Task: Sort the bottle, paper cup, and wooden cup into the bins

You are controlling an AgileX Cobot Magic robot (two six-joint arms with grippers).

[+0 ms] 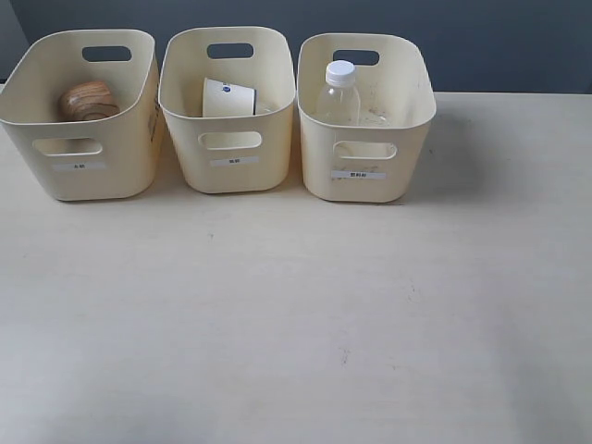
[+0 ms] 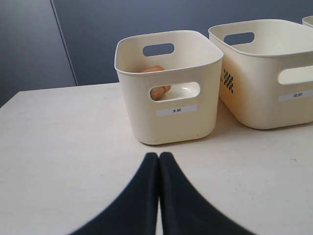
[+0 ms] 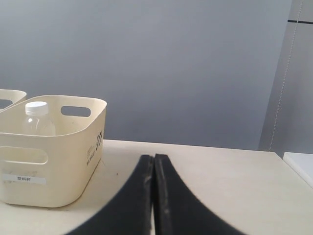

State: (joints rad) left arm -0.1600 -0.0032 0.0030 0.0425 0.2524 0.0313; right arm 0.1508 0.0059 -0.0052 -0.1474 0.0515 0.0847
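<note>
Three cream bins stand in a row at the back of the table. The wooden cup [image 1: 89, 100] lies inside the left bin [image 1: 79, 162]; through that bin's handle slot the wooden cup [image 2: 159, 91] shows in the left wrist view. The paper cup [image 1: 228, 97] lies on its side in the middle bin [image 1: 231, 166]. The bottle [image 1: 339, 94] stands upright in the right bin [image 1: 370, 180], and its white-capped top [image 3: 37, 117] shows in the right wrist view. My left gripper [image 2: 159, 155] and right gripper [image 3: 153, 157] are both shut on nothing, back from the bins. Neither arm appears in the exterior view.
The pale table [image 1: 296, 324] stretches from the bins to the near edge. A dark grey wall [image 1: 499, 37] runs behind the bins. In the left wrist view the middle bin [image 2: 274, 98] stands beside the left bin [image 2: 171, 122].
</note>
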